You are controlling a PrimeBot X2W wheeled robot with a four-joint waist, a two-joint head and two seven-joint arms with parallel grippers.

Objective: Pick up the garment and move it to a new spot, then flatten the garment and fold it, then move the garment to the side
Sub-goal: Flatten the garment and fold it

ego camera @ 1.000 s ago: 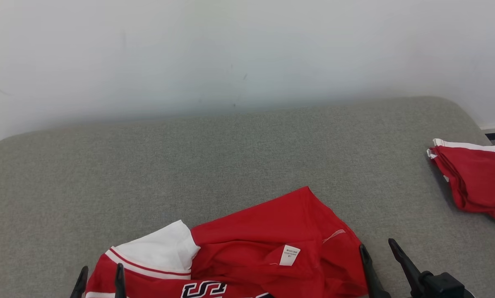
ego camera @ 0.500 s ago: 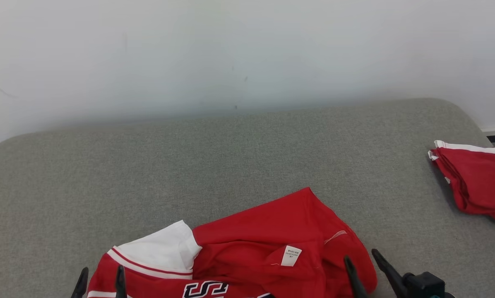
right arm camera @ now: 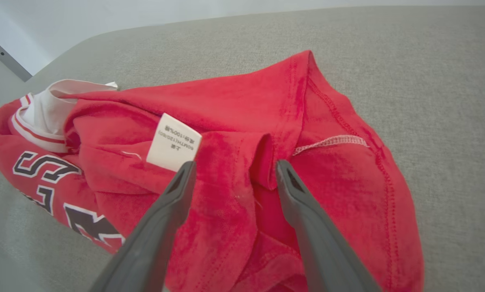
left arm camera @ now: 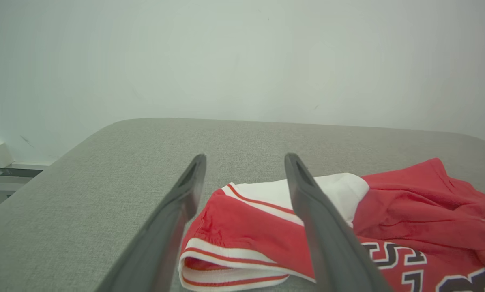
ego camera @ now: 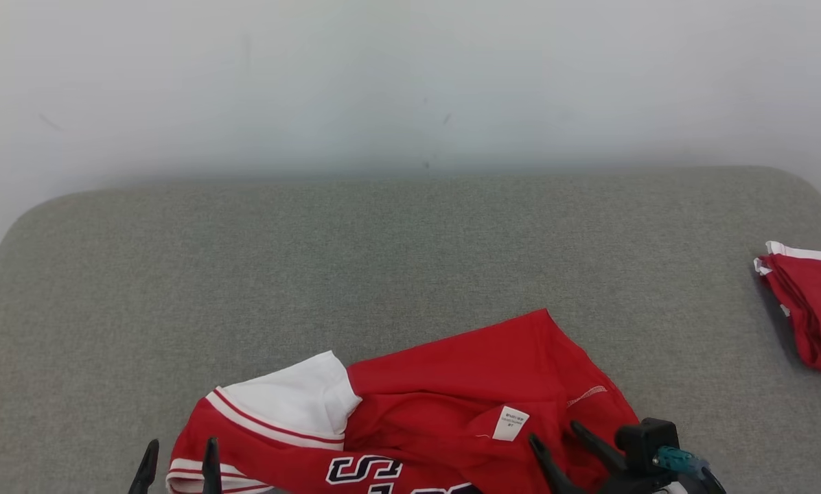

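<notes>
The garment, red with a white sleeve, lies crumpled on the grey pad's near edge, its lower part cut off, the left gripper open at its sleeve, the right gripper open over its red folds, contact unclear, and another red cloth cut off at far right.

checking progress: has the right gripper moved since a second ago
Yes. Against the label on the garment, the right gripper has moved left, from the garment's right edge to over the red cloth beside the label. The camera also shifted.
</notes>
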